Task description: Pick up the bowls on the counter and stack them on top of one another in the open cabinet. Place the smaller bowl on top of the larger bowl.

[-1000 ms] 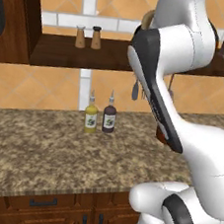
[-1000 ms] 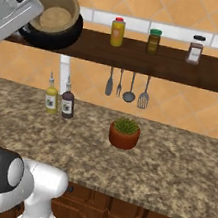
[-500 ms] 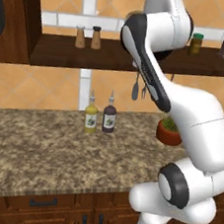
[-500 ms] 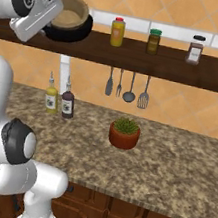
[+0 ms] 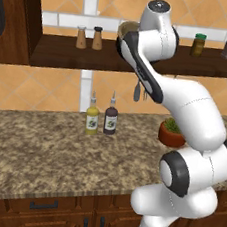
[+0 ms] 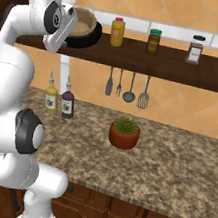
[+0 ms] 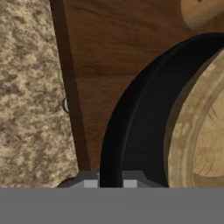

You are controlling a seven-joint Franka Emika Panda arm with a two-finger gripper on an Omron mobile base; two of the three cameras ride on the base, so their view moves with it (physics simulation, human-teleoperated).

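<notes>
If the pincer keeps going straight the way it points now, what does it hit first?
Most likely the wooden shelf, which the held black bowl would meet first: in the hand view the bowl's rim is gripped between the pincer's fingers, with the tan bowl nested inside and the wooden shelf beneath. Depth is unclear.

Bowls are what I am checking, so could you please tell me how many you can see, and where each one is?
2. The black bowl is held by the pincer just over the open cabinet shelf, left of the yellow bottle; the tan bowl is nested inside it. No others are visible, though the arm could hide something.
</notes>
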